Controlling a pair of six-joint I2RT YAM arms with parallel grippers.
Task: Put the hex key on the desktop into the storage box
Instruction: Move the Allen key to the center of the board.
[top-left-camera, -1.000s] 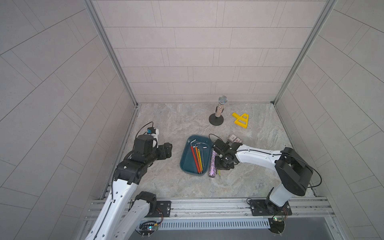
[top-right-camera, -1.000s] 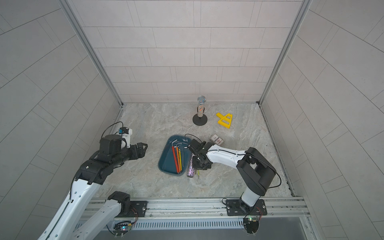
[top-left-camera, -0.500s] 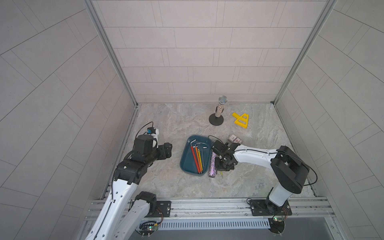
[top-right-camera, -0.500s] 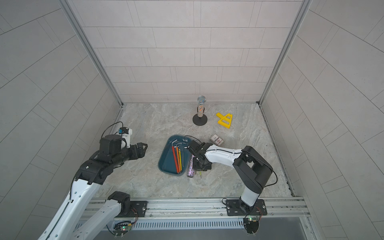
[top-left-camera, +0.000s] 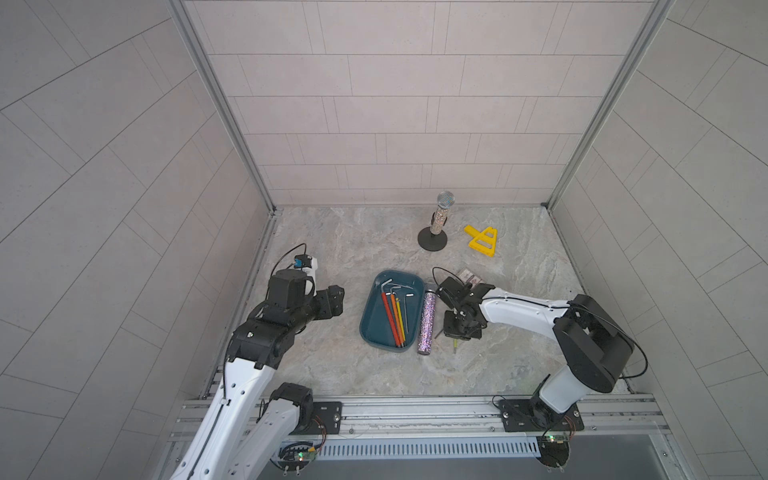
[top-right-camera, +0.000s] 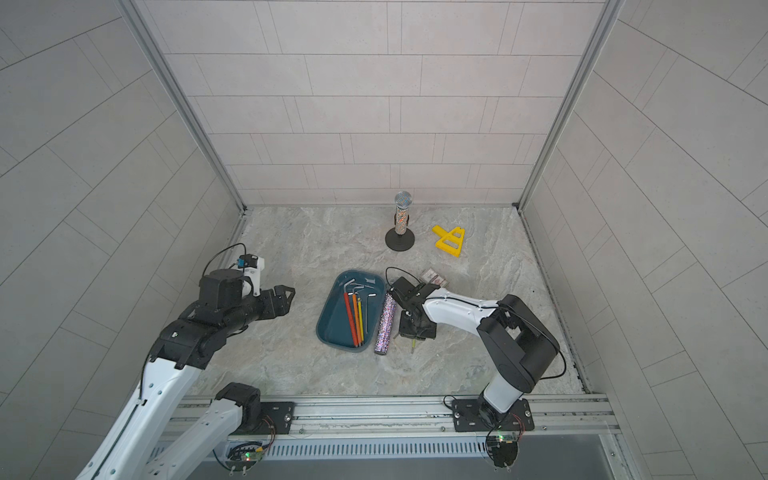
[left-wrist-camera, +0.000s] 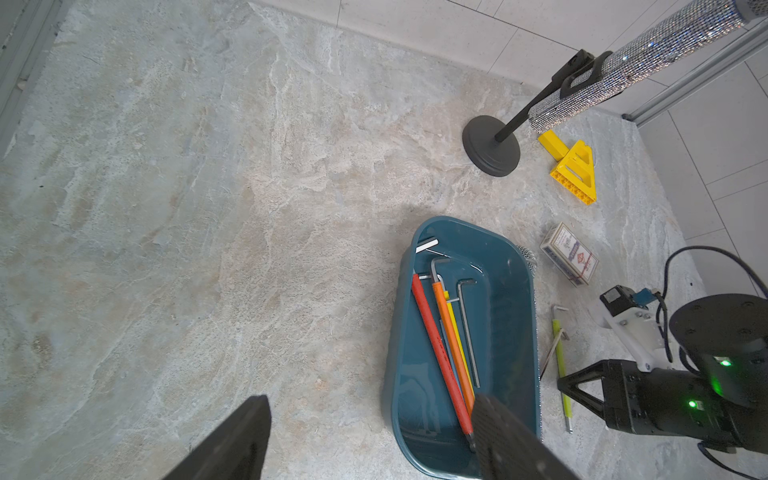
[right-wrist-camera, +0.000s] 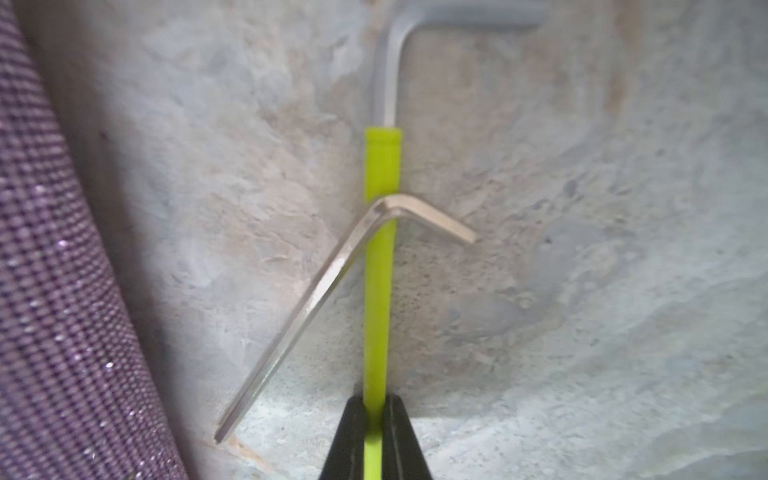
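Lime-green-sleeved steel hex key (right-wrist-camera: 380, 266) lies flat on the marbled grey stone desk (top-left-camera: 332, 249), just beside a glitter-covered purple cylinder (top-left-camera: 427, 322) that runs along the outer long wall of the storage box. A smaller bare silver hex key (right-wrist-camera: 328, 291) rests across the green sleeve, its bent end over it. Right tool (right-wrist-camera: 377, 432) points down at the desk, its black fingers (right-wrist-camera: 399, 436) pressed together on the green sleeve, pinching it near its lower stretch. Shallow dark teal plastic storage box (top-left-camera: 370, 324), rounded corners, sits at mid-desk; inside it red, orange and yellow sleeved hex keys (top-left-camera: 392, 318) lie side by side with bare steel ones. Left tool (top-right-camera: 284, 297) hangs above the desk well apart from the box, its fingers wide apart and holding nothing. Small patterned card box (left-wrist-camera: 569, 259) lies beyond the right arm. Far back stand a glittery silver microphone on a round black base (top-left-camera: 436, 222) and, near it, a yellow plastic triangular piece (top-left-camera: 482, 241).
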